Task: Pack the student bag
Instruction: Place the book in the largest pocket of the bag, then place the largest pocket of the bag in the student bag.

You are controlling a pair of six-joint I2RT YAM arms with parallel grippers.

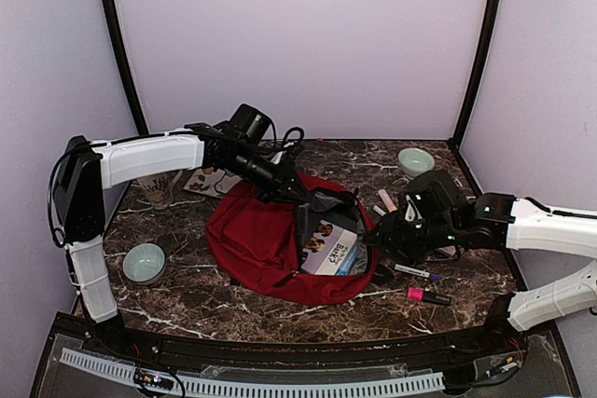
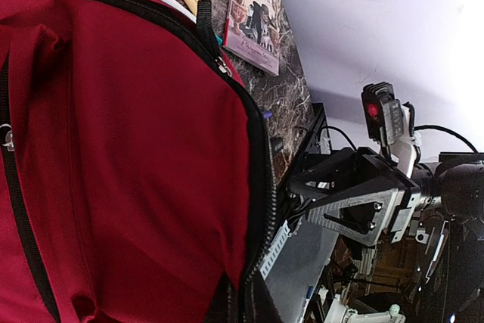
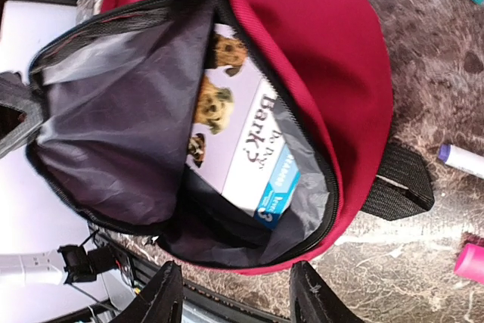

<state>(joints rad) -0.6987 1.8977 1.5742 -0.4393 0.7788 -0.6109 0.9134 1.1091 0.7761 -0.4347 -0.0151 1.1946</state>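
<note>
The dark-red student bag (image 1: 256, 240) lies in the middle of the table with its main compartment gaping toward the right. A book with dogs on its cover (image 1: 328, 247) sits inside; it also shows in the right wrist view (image 3: 242, 141). My left gripper (image 1: 284, 191) is at the bag's far rim, shut on the zip edge (image 2: 261, 187) and holding the flap up. Its fingertips show at the bottom of the left wrist view. My right gripper (image 1: 384, 238) is open and empty just outside the opening, at the bag's right rim.
A pink marker (image 1: 427, 296), a purple-capped pen (image 1: 417, 272) and a pale highlighter (image 1: 387, 199) lie right of the bag. A second book (image 1: 210, 181) and a glass (image 1: 159, 190) are at the back left. Green bowls stand at the front left (image 1: 145, 263) and back right (image 1: 415, 160).
</note>
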